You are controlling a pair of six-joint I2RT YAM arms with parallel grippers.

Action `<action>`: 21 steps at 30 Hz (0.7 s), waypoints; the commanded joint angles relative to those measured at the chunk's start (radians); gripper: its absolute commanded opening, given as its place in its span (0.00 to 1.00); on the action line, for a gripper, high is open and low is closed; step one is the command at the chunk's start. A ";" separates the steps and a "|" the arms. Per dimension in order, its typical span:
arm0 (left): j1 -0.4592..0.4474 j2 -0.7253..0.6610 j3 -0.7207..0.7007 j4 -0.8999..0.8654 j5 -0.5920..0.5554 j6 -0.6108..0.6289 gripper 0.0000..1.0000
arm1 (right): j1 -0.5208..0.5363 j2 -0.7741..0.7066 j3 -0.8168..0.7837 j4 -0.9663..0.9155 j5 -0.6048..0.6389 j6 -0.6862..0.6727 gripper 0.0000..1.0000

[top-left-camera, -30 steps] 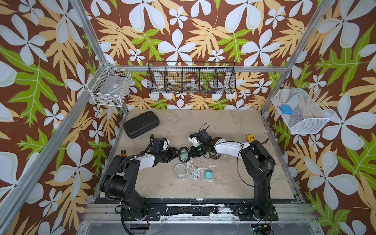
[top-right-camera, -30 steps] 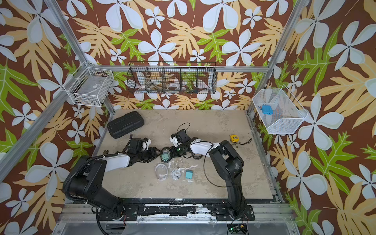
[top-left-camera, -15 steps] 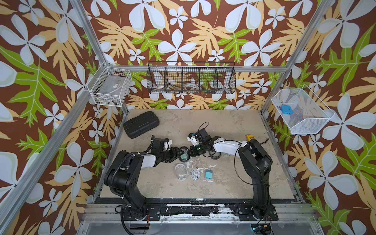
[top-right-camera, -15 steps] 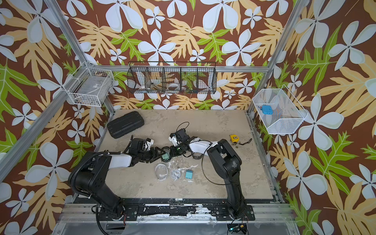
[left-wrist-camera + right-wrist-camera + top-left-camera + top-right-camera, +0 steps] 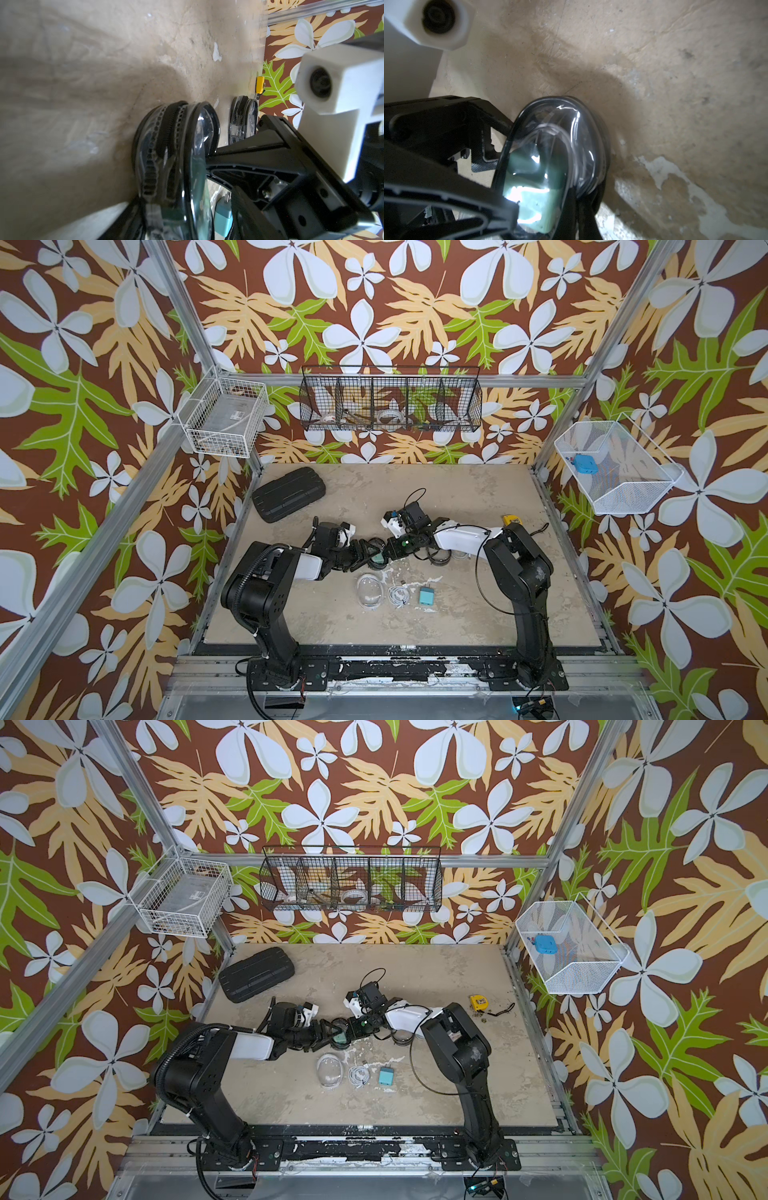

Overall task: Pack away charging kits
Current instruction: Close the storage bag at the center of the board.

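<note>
A black-rimmed clear pouch lies flat mid-table with a mint green plug block inside. My left gripper is open at the pouch. From the opposite side my right gripper is shut on the pouch's rim by the zip. In front lie a clear-rimmed pouch, a coiled white cable and a teal plug block. A second black-rimmed pouch lies under the right arm.
A black ribbed hard case lies at the back left, a yellow tape measure at the right. A white wire basket, a black wire rack and a white basket holding a blue gadget hang on the walls.
Both grippers stay at the black-rimmed pouch. The left arm's elbow has shifted slightly towards the middle; the items in front have not moved.
</note>
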 commanded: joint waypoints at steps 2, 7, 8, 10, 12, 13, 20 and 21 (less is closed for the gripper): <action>-0.025 0.027 0.017 -0.029 0.006 -0.014 0.63 | 0.003 -0.007 -0.005 -0.013 0.011 -0.015 0.03; -0.028 0.048 0.024 -0.035 -0.022 -0.027 0.56 | 0.006 -0.016 -0.006 -0.019 0.021 -0.021 0.04; -0.028 0.051 0.024 -0.036 -0.025 -0.030 0.55 | 0.006 -0.019 -0.007 -0.019 0.026 -0.022 0.04; -0.028 0.055 0.028 -0.042 -0.036 -0.035 0.50 | 0.007 -0.027 -0.005 -0.025 0.035 -0.029 0.04; -0.028 0.060 0.027 -0.038 -0.048 -0.045 0.43 | 0.010 -0.035 0.003 -0.036 0.046 -0.041 0.04; -0.028 0.061 0.027 -0.030 -0.050 -0.052 0.38 | 0.012 -0.037 0.008 -0.042 0.050 -0.045 0.05; -0.029 0.084 0.060 -0.011 -0.044 -0.072 0.24 | 0.013 -0.050 0.040 -0.073 0.066 -0.070 0.06; -0.028 0.083 0.066 -0.016 -0.042 -0.069 0.25 | 0.015 -0.046 0.045 -0.081 0.069 -0.075 0.06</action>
